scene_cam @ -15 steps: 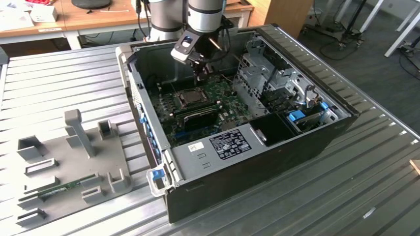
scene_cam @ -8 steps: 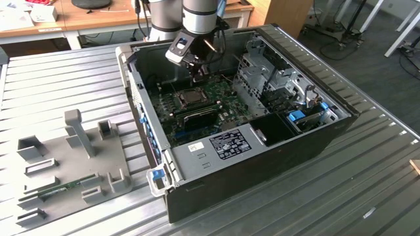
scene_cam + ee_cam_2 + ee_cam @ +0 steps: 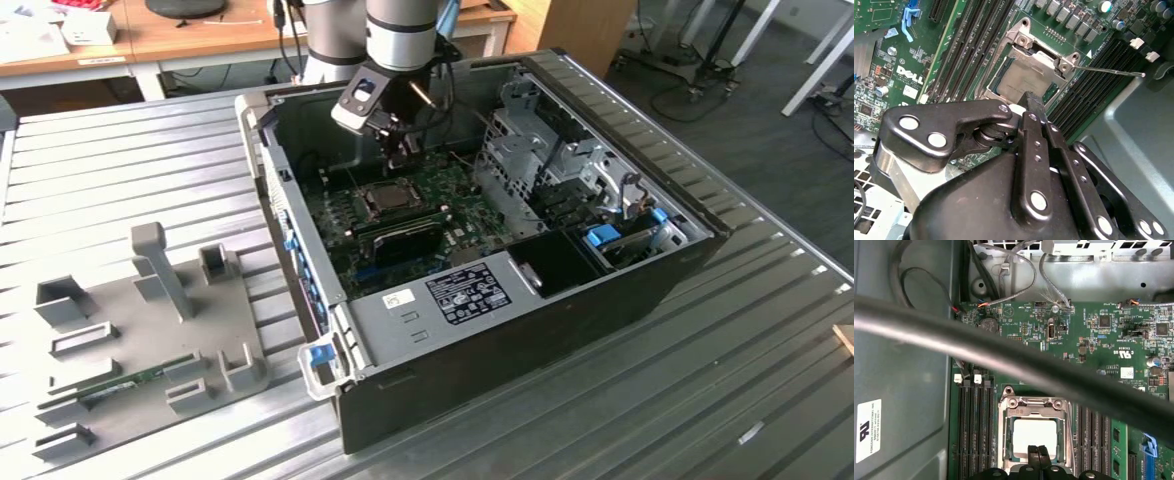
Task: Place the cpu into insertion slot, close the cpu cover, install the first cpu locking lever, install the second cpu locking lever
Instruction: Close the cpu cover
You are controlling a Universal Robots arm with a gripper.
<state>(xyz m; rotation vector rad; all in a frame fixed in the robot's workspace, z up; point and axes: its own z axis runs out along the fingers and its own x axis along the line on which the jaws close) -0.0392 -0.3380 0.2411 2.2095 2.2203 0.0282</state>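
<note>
Grey metal marks the cpu (image 3: 1034,434), which lies flat in the insertion slot (image 3: 368,204) on the green motherboard (image 3: 1094,340), inside the open computer case (image 3: 601,300) that rests on its side on the ribbed metal table (image 3: 120,150). The silvery cpu cover (image 3: 1046,59) appears folded down around the chip, its cut-out framing the bright top. I judge the first 2 steps done or nearly so, and the work now at the locking levers. 1 thin lever (image 3: 1109,71) juts out from the socket's corner over the memory slots (image 3: 1099,95), and looks unhooked in the second wrist view; the other lever I cannot make out. Seating such a lever calls, in my judgement, for a steady push down and sideways under its catch, with the tips kept off the chip and off the memory slots beside the socket. The gripper (image 3: 1037,452) has its 2 fingers pressed together with nothing between them, and its tips sit over 1 edge of the socket; whether they touch the cover I cannot tell. In the exterior view the arm (image 3: 400,30) reaches down into the case from above, with the gripper just above the socket. A thick dark cable (image 3: 1004,355) crosses the first wrist view.
</note>
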